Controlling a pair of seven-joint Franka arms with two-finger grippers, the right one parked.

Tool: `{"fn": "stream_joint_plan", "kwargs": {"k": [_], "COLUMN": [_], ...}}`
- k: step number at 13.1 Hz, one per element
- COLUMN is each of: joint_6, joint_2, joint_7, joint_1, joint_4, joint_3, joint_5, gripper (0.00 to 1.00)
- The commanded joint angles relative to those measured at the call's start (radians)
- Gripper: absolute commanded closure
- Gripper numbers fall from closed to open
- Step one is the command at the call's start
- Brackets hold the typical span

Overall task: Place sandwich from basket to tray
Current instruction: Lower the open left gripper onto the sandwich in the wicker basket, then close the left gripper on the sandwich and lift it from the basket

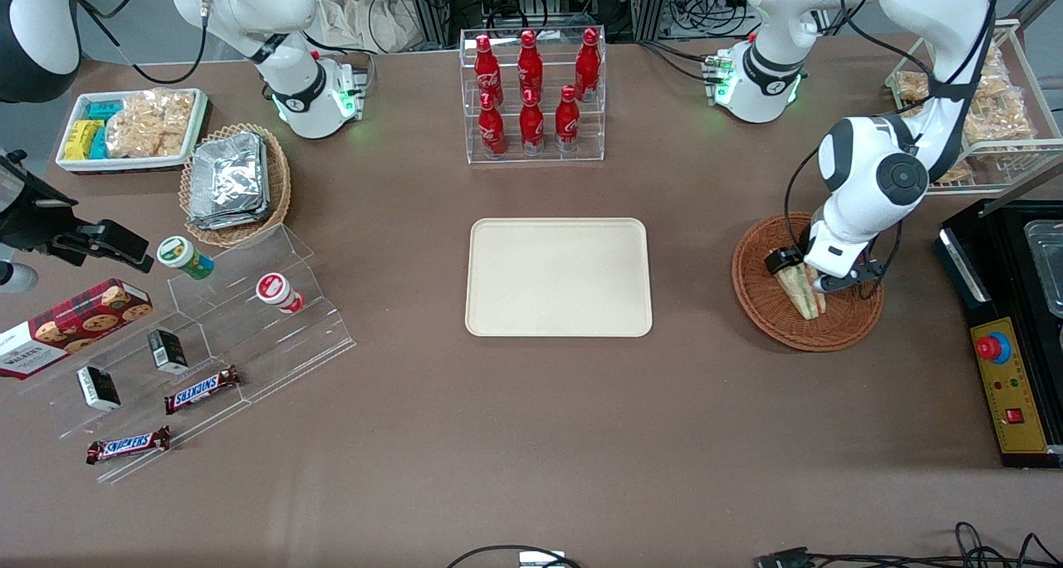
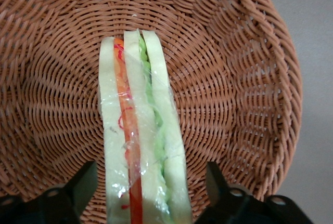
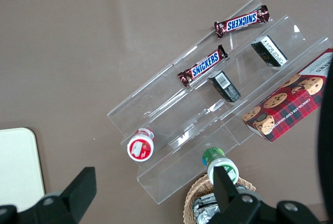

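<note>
the gripper sits above the basket, its fingers spread either side of the sandwich with a gap of bare wicker on each flank. the basket's raised rim rings the sandwich on all sides; the way out is upward. between the basket and the tray lies bare table, nothing standing on it. the tray's surface is unoccupied, its rim low. the bottle rack stands farther from the front camera than the tray, well apart. a black control box lies near the basket toward the working arm's end of the table.
</note>
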Motion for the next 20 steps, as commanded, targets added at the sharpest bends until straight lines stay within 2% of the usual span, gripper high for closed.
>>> {"fn": "stream_joint_plan", "kwargs": {"k": [1, 2, 5, 8, 10, 13, 17, 18, 20], "joint_6": [0.020, 0.019, -0.019, -0.214, -0.426, -0.828, -1.127, -1.167, -1.201], "joint_2": [-0.009, -0.015, -0.052, -0.154, -0.188, -0.166, -0.129, -0.123, -0.122], "joint_7": [0.006, 0.006, 0.035, 0.040, 0.051, 0.078, 0.085, 0.077, -0.010], "joint_1": [0.001, 0.001, 0.000, -0.010, -0.010, -0.020, -0.087, -0.098, -0.095], "joint_4": [-0.008, -0.008, 0.004, 0.071, 0.198, 0.528, 0.832, 0.875, 0.895], "joint_3": [0.019, 0.019, 0.023, 0.022, 0.022, 0.017, 0.002, -0.033, -0.174], "joint_5": [0.030, 0.030, 0.030, 0.028, 0.030, 0.034, 0.033, 0.034, 0.025], "gripper": [0.77, 0.84, 0.84, 0.84, 0.83, 0.83, 0.83, 0.83, 0.83]}}
